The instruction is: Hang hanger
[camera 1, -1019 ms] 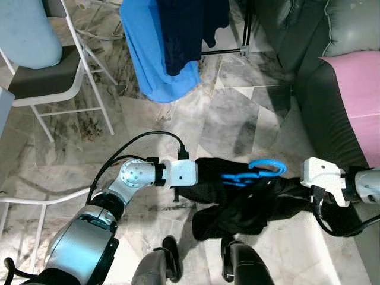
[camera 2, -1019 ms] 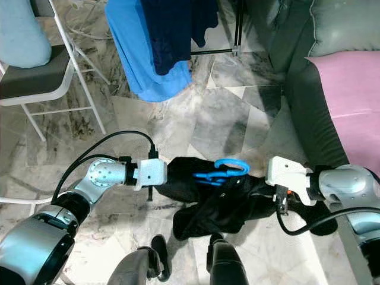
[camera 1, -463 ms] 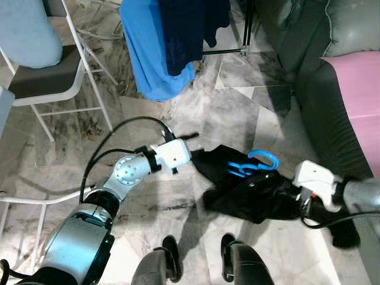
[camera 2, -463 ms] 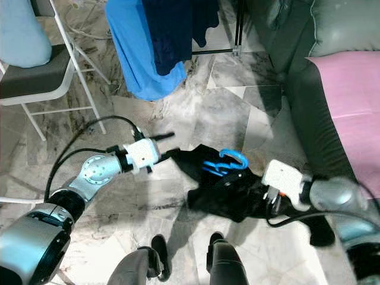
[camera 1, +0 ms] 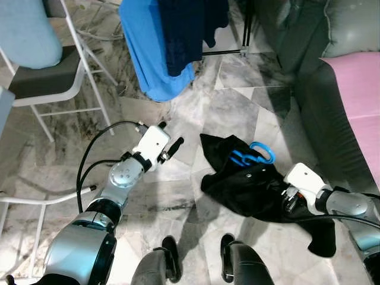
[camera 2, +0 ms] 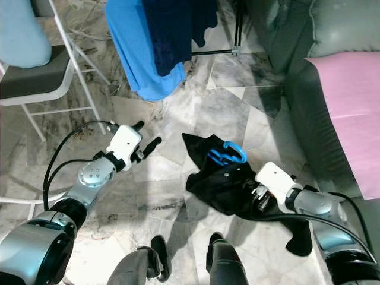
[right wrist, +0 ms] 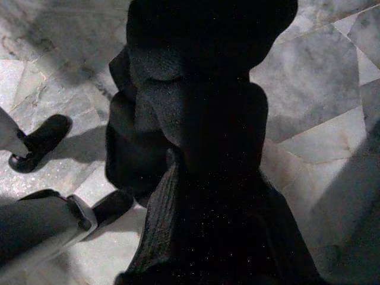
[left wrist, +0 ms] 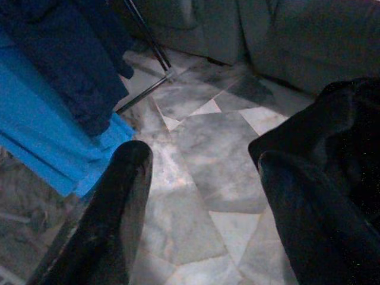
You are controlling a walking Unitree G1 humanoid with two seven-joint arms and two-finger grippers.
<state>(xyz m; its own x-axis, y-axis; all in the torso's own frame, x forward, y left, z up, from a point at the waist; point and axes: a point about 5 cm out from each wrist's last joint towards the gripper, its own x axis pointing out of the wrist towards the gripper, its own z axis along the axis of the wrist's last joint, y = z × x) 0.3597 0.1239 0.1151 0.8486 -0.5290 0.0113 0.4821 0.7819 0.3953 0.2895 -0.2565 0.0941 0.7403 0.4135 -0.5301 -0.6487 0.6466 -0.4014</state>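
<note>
A blue plastic hanger [camera 1: 256,155] sits in a bunched black garment [camera 1: 240,185] that hangs low over the marble floor. My right gripper [camera 1: 287,200] is shut on the garment's right side, and in the right wrist view the black cloth [right wrist: 202,119] covers the fingers. My left gripper [camera 1: 171,133] is open with nothing in it, held up to the left of the garment and apart from it. Between its two fingers [left wrist: 122,214] I see bare floor, with the garment's edge [left wrist: 347,113] off to one side.
A bright blue cloth [camera 1: 145,50] and a navy garment [camera 1: 187,27] hang on a black rack at the top. A white folding chair [camera 1: 56,83] stands at the left. A dark sofa with a pink blanket [camera 1: 359,95] runs along the right. My feet [camera 1: 169,261] are below.
My left gripper has let go of the garment and pulled back to the left. The garment has slumped toward my right gripper, which has dropped lower.
</note>
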